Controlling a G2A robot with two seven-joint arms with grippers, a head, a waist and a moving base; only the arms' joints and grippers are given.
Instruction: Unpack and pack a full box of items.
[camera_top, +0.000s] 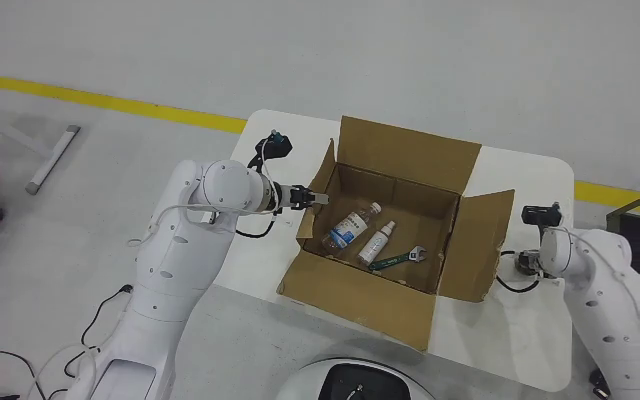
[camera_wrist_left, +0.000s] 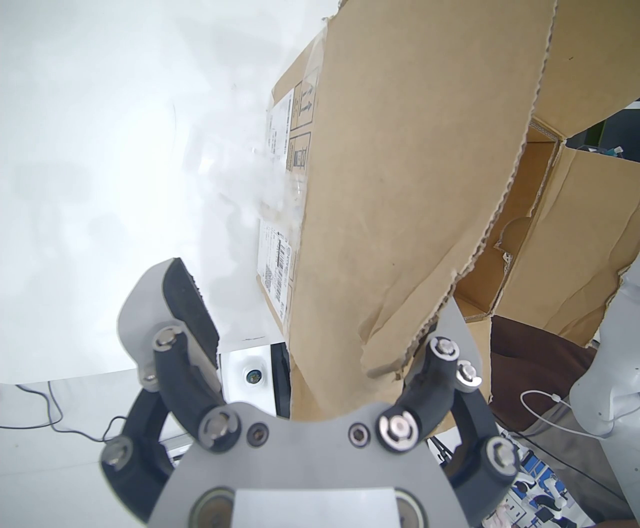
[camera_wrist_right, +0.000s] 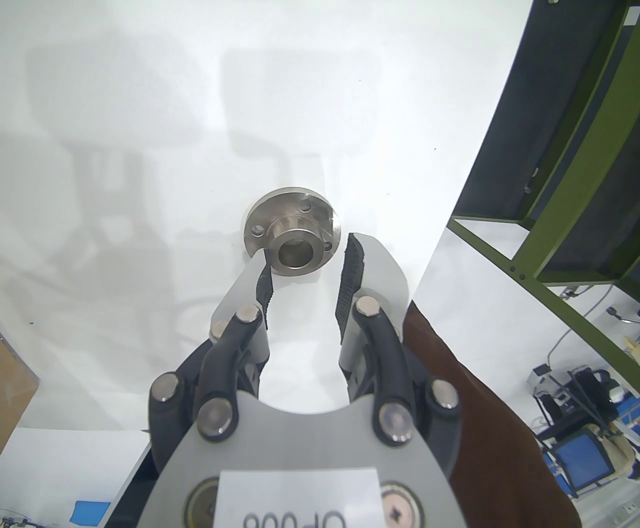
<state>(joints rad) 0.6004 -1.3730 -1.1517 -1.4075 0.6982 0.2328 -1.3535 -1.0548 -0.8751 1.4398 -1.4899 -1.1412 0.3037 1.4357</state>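
Left end effector (camera_wrist_left: 315, 310) spread wide astride box flap (camera_wrist_left: 410, 175), likely to hold it back. Right end effector (camera_wrist_right: 307, 260) parted around metal flange (camera_wrist_right: 290, 235) on desk (camera_wrist_right: 125, 150), not gripping.

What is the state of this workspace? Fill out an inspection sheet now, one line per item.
Surface: white table, carrying the box and a loose part.
Job's things: open cardboard box holding a water bottle, a spray bottle and a wrench; a metal flange lies on the table outside it.
Clutter: grey bar on the floor.
Grippers: left gripper open at the box's side flap; right gripper open, fingertips beside the flange.
Cables: black cable looped at the left arm; thin cable on the floor.
Surroundings: yellow line on grey floor; green frame.
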